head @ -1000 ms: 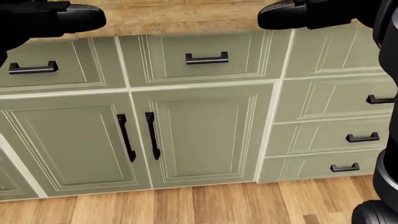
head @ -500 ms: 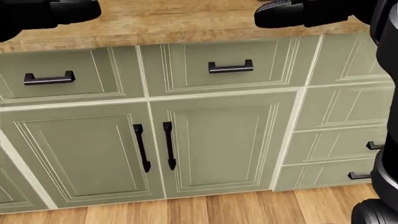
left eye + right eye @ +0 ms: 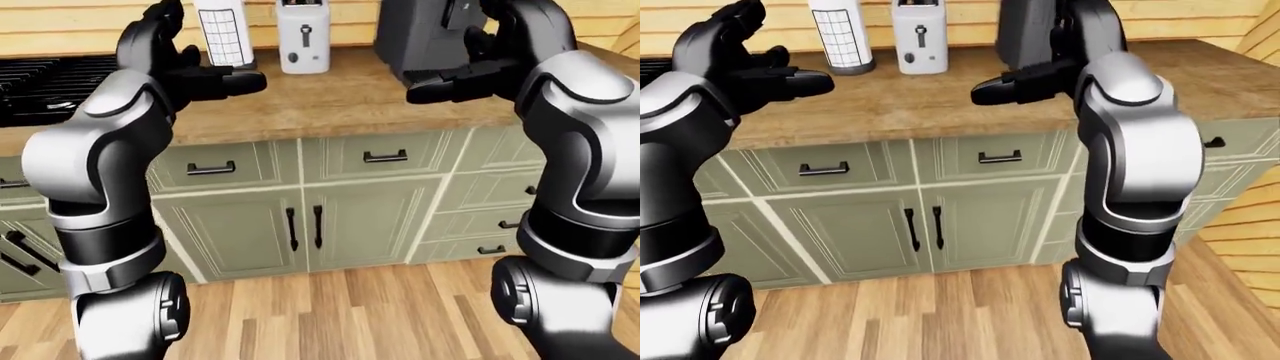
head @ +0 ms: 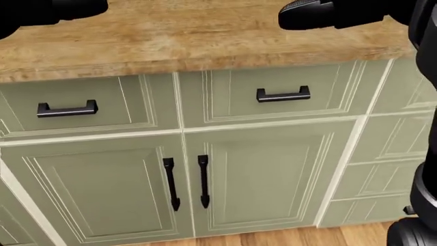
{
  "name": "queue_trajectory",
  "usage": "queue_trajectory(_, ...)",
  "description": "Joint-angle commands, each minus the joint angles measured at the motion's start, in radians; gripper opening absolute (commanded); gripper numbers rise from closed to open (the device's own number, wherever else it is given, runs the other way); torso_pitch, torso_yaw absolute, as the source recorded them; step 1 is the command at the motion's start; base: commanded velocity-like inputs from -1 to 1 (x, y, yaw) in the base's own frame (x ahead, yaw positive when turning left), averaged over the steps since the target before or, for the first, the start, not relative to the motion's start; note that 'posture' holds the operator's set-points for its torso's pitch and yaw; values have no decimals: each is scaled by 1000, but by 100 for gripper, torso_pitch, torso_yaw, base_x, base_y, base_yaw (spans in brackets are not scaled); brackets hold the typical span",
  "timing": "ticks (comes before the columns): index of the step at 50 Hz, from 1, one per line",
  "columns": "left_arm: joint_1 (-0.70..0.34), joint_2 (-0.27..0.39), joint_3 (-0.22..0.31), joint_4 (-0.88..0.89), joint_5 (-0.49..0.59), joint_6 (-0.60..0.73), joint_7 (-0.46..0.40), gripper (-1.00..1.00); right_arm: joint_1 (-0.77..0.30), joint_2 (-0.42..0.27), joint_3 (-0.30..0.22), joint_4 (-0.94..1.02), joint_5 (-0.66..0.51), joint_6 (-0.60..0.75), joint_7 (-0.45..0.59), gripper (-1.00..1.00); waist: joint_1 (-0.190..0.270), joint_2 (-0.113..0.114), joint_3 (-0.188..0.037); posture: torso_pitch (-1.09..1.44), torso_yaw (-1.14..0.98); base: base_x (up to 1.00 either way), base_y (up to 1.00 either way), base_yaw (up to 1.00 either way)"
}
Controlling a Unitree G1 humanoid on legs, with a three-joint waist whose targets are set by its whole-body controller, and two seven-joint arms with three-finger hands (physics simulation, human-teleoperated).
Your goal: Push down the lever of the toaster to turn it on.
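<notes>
- Left-eye view: the white slot toaster (image 3: 303, 41) stands at 12 o'clock on the wooden table (image 3: 350, 105), its dark lever (image 3: 305, 34) apparently up, so the push remains undone. The black left hand (image 3: 205, 75) and the black right hand (image 3: 455, 79) hover spread and empty, well short of it.
- Head view: only the wooden countertop, green cabinet drawers and doors (image 4: 225, 179), and fingertips show; the toaster is cut off.
- Right-eye view: the toaster's top is cropped.

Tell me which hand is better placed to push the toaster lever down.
Probably the left hand: it hangs empty, just left of the toaster. The right hand is off right, by the dark appliance.
</notes>
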Motion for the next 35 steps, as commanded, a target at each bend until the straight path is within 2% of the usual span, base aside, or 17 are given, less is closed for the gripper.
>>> queue_trajectory(1,-30,3,0,-27,-3,-27,-2,100,-17,-13,-16,-17,-8,-23,-7,100,-3,-7,-24,0,0,21,11,0)
queue_trajectory(2,-32,1,-2,-27,-3,-28,-2,100,-15,-13,-18,-19,-7,-24,-7,100,0,-37,-31,0,0,20,10,0)
queue_trajectory(3,-34,1,-2,-29,-4,-23,-1,100,-15,-12,-18,-20,-7,-22,-8,100,-7,2,-24,0,0,21,11,0)
queue_trajectory(5,-35,1,-2,-25,-3,-26,-1,100,-17,-13,-18,-17,-6,-23,-8,100,-5,-20,-20,0,0,20,11,0)
queue_trajectory(7,-31,-1,-4,-24,-1,-31,-2,100,-16,-13,-18,-14,-5,-26,-9,100,-10,-9,-30,0,0,20,11,0)
queue_trajectory(9,-33,-2,-4,-28,-1,-25,-1,100,-15,-15,-19,-18,-4,-24,-8,100,-12,6,-24,0,0,20,11,0)
queue_trajectory(13,-32,0,-1,-30,-2,-24,-3,100,-12,-13,-15,-14,-5,-28,-10,100,-22,58,-10,0,0,20,11,0)
queue_trajectory(15,-34,2,-1,-29,-1,-23,-4,100,-25,-14,-14,-6,-4,-28,-9,100,-29,122,-33,0,0,20,11,0)
queue_trajectory(16,-32,2,-1,-28,0,-26,-5,100,-25,-16,-14,-4,-5,-30,-8,100,-25,99,-32,0,0,20,11,0)
queue_trajectory(18,-35,0,-2,-31,-1,-21,-3,100,-23,-17,-15,-10,-4,-25,-6,100,-25,111,-18,0,0,20,11,0)
queue_trajectory(21,-33,-4,-6,-29,1,-24,-3,100,-11,-21,-19,-19,-3,-25,-3,100,-17,83,-24,0,0,20,11,0)
queue_trajectory(25,-32,-4,-4,-34,2,-19,-4,100,-11,-19,-19,-17,-3,-27,-3,100,-12,47,-15,0,0,19,10,0)
queue_trajectory(27,-30,-6,1,-37,-1,-18,0,100,-15,-20,-12,-5,-5,-34,0,100,-8,22,-18,0,0,20,8,0)
queue_trajectory(29,-31,-2,-1,-30,0,-21,-3,100,-25,-20,-9,4,-7,-36,1,100,-3,-27,-27,0,0,20,8,0)
queue_trajectory(31,-35,0,0,-26,0,-23,-5,100,-17,-12,-10,3,-10,-44,-2,100,-9,-10,-26,0,0,20,8,0)
queue_trajectory(32,-31,0,1,-29,-1,-24,-5,100,-12,-8,-8,2,-11,-48,-4,100,-5,-23,-23,0,0,20,7,0)
queue_trajectory(35,-30,4,3,-36,-3,-17,-3,100,-23,-9,-8,11,-11,-47,-1,100,-11,-5,-28,0,0,20,8,0)
